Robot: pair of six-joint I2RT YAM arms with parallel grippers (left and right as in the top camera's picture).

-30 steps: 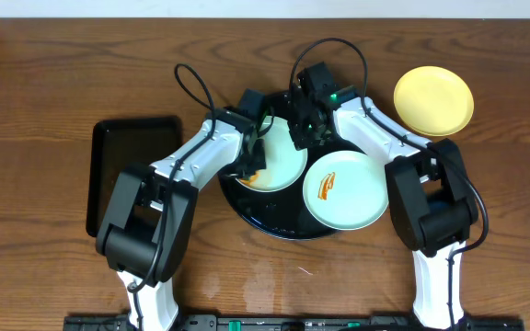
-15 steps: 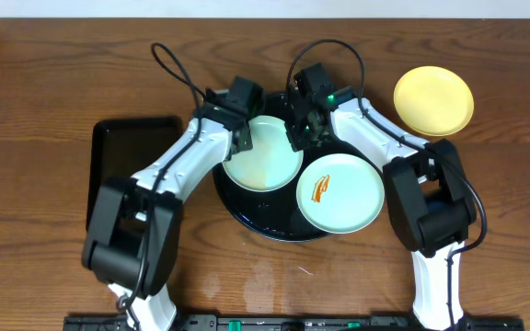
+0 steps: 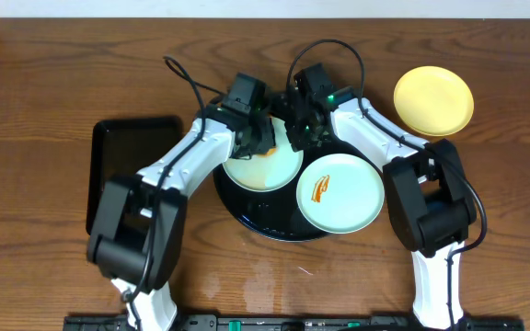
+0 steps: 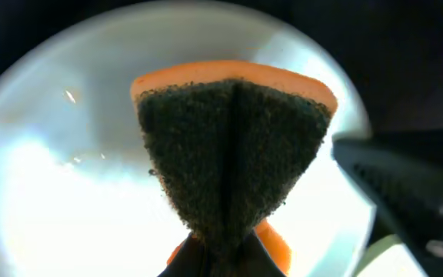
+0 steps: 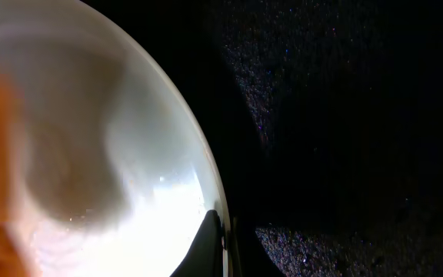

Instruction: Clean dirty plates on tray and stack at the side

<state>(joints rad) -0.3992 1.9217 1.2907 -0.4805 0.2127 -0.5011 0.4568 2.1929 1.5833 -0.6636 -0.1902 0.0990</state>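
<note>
Wooden surface, overhead: tray holds mint plate at ten o'clock, smeared plate at four; yellow plate off-tray at two. Left wrist: left hand pinches sponge onto mint plate. Right wrist: right hand, pressed together, touches its rim. Stiff, probably slippery; grip rims.

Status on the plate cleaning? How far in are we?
Done, apparently: the yellow plate sits off the tray, far right, with no smear visible. In hand: the left fingers press the sponge on the left mint plate, while the right fingers pinch its rim. Left: the right mint plate on the tray shows an orange smear; neither mint plate is stacked yet.
</note>
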